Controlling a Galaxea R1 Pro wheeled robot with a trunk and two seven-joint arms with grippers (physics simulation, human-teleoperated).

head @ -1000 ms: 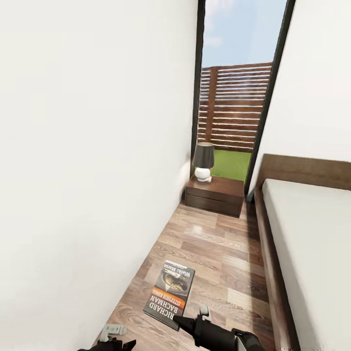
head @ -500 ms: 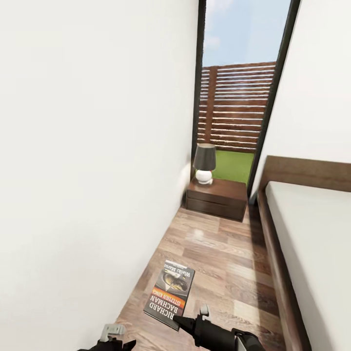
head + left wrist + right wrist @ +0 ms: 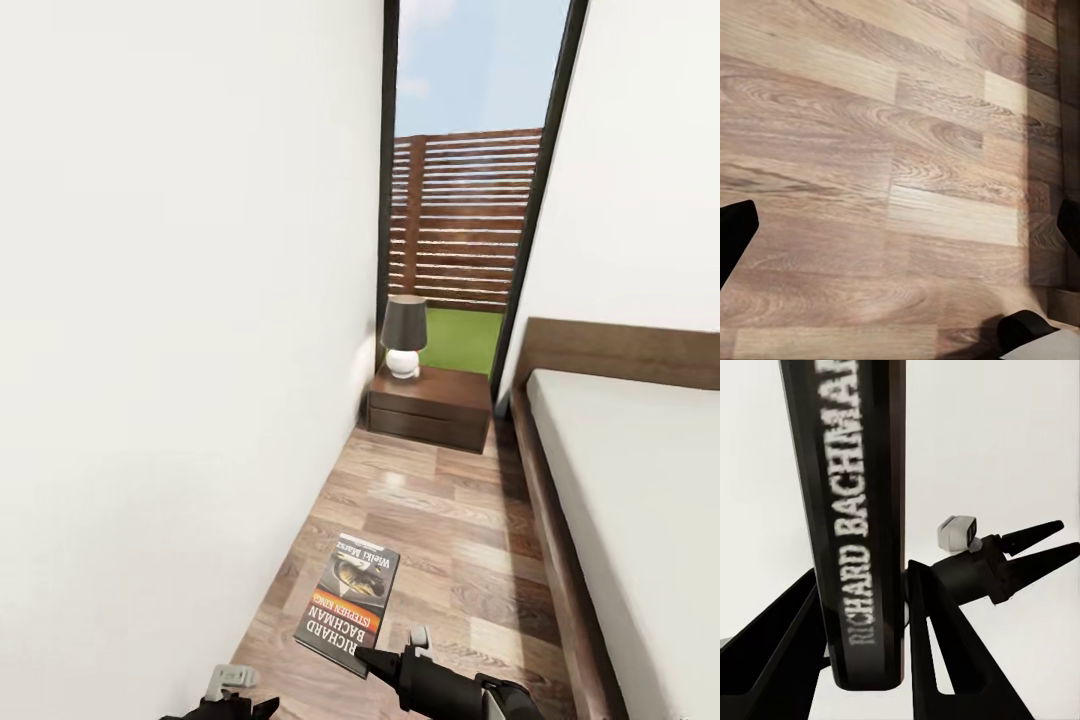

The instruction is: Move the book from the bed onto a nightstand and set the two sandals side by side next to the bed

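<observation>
Clearly, book (image 3: 348, 603) spine reads "RICHARD BACHMAN".

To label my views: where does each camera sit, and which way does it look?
Head: on the head, facing floor and nightstand; left gripper, right gripper below.
Left wrist: on left arm, facing floor; fingertips at edges.
Right wrist: on right arm, facing wall; fingers clamp the book.
Shared: book, head and right wrist.

Nightstand (image 3: 430, 408) stands at far end of the floor strip (image 3: 450, 520), against the wall (image 3: 180, 350) on the left, with the lamp (image 3: 403, 335) on its top (window (image 3: 465, 200) directly behind). Bed (image 3: 630, 500) runs along the right side. Book (image 3: 348, 603) sits near, between wall and bed, its near edge in the right gripper (image 3: 372, 660).
</observation>
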